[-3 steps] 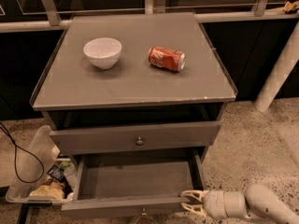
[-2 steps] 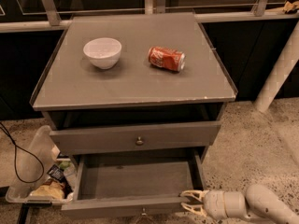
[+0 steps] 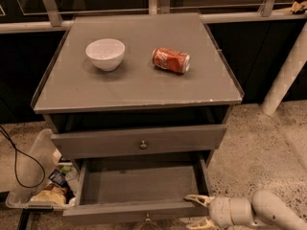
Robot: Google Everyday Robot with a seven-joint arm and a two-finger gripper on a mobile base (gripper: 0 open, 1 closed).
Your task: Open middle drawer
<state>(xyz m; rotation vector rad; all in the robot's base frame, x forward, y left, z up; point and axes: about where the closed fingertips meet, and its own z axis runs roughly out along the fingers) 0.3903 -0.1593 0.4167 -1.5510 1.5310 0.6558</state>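
Note:
The grey cabinet has a partly open drawer (image 3: 139, 141) with a small round knob under its top. Below it the middle drawer (image 3: 139, 183) stands pulled out towards me. Its inside is empty, and its front edge (image 3: 124, 212) and knob (image 3: 147, 219) are at the bottom of the camera view. My gripper (image 3: 197, 211) is at the right end of that pulled-out front, with the fingers spread apart and holding nothing. Its pale wrist and arm (image 3: 254, 212) reach in from the lower right. The lowest drawer is out of view.
A white bowl (image 3: 105, 54) and a red soda can (image 3: 171, 60) lying on its side sit on the cabinet top (image 3: 139, 87). A clear bin of snacks (image 3: 41, 188) and a black cable (image 3: 17, 159) lie on the floor at the left. A white post (image 3: 287, 73) stands at the right.

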